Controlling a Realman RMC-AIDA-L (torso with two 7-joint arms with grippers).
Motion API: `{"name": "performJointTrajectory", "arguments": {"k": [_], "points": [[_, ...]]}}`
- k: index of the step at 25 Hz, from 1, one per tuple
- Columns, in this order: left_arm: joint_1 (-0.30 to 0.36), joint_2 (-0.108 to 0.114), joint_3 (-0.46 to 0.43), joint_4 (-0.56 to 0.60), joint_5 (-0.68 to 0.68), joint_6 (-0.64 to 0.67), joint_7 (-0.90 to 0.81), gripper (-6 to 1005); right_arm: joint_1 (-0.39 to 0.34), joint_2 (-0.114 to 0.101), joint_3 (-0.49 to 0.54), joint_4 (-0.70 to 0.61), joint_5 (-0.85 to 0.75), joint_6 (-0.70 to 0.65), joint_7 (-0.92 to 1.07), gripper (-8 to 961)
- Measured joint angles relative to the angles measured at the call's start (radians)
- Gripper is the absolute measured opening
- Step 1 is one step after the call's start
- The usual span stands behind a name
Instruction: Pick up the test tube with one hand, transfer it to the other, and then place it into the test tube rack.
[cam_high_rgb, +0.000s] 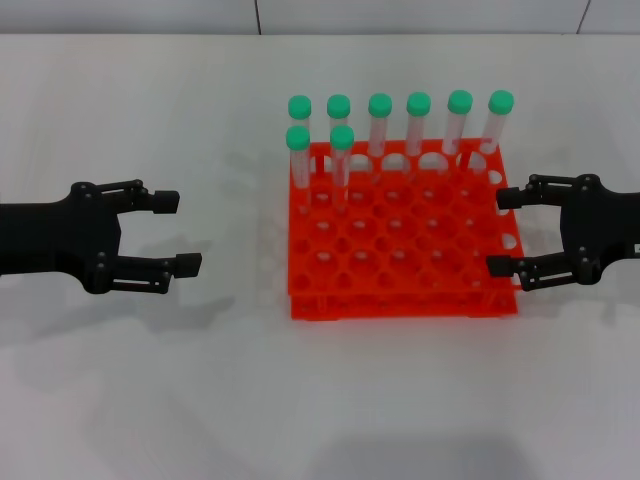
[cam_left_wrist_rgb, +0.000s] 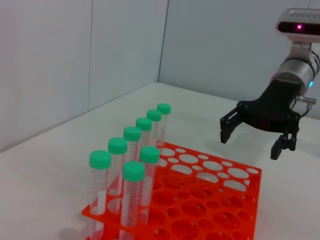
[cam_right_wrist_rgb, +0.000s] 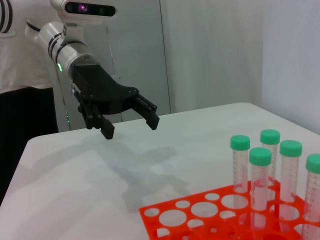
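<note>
- Nearest to the head camera is the bare white table (cam_high_rgb: 320, 400), with soft shadows of the arms on it.
- On this table stands the test tube rack (cam_high_rgb: 400, 240), orange-red, two tiers, with a grid of round holes; most holes have nothing in them.
- Eight tubes with green caps stand upright in the rack, all at its far side.
- Six of them make the back row, from the tube at the left end (cam_high_rgb: 299, 118) to the one at the right end (cam_high_rgb: 497, 115).
- Two more stand in the second row, at the left corner: one (cam_high_rgb: 298, 155) at the edge and the test tube (cam_high_rgb: 341, 152) just beside it.
- Left gripper (cam_high_rgb: 175, 232) hovers over the table on the left of the rack, well apart from it; its fingers are spread wide and hold nothing.
- In the right wrist view this same gripper (cam_right_wrist_rgb: 131, 121) shows on its silver-white arm with a green light.
- Right gripper (cam_high_rgb: 508, 232) hangs at the right edge of the rack, fingertips over its rim; the fingers are also wide apart and empty.
- From the left wrist view the right gripper (cam_left_wrist_rgb: 255, 141) is seen above the far side of the rack.
</note>
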Motion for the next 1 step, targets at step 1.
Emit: {"name": "performJointTrajectory", "arguments": {"k": [1], "points": [[0.0,0.0,0.0,0.0,0.001,0.0,0.0,882,0.0,0.0,0.0,0.0,0.0,0.0,0.0,876]]}}
